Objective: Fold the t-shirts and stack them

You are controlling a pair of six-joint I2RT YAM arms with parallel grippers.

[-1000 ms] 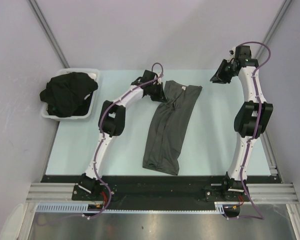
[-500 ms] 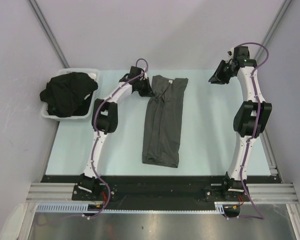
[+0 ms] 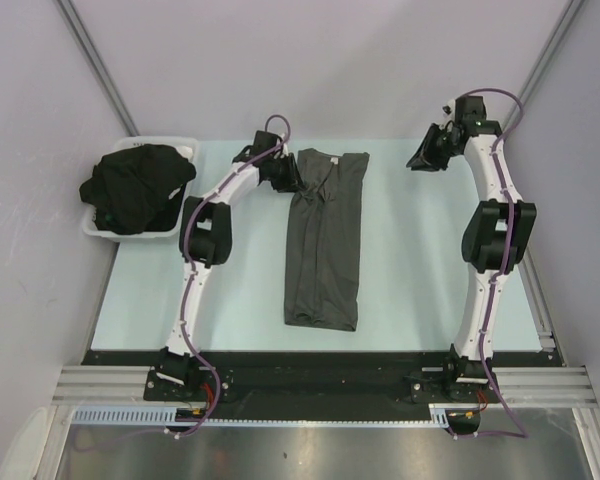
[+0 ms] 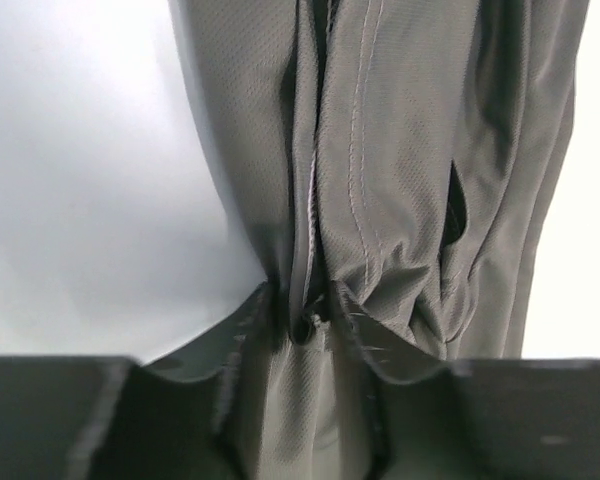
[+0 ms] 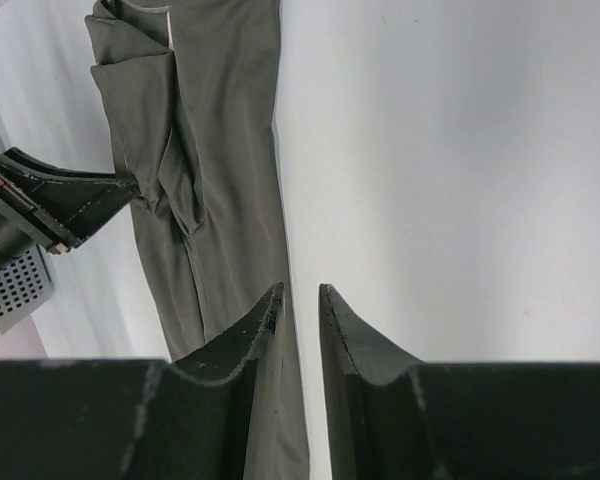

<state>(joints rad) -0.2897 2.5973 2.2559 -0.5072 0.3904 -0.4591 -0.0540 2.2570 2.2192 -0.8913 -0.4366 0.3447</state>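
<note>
A charcoal grey t-shirt (image 3: 325, 240) lies folded into a long narrow strip down the middle of the table, collar end far. My left gripper (image 3: 288, 178) sits low at the strip's far left edge. In the left wrist view its jaws (image 4: 300, 300) stand apart, with a bunched fold of the grey cloth (image 4: 400, 150) lying loose between them. My right gripper (image 3: 420, 160) hovers over bare table to the right of the shirt, jaws (image 5: 300, 290) slightly apart and holding nothing. Several black t-shirts (image 3: 135, 185) are heaped at the far left.
The black heap fills a white plastic tray (image 3: 170, 232) off the table's far left corner. The pale table top (image 3: 420, 270) runs to a black rail at the near edge. Grey walls close in the back and sides.
My left gripper pulled the shirt's far end to the left, straightening the slanted strip, and its jaws have then parted. My right gripper has drifted slightly left.
</note>
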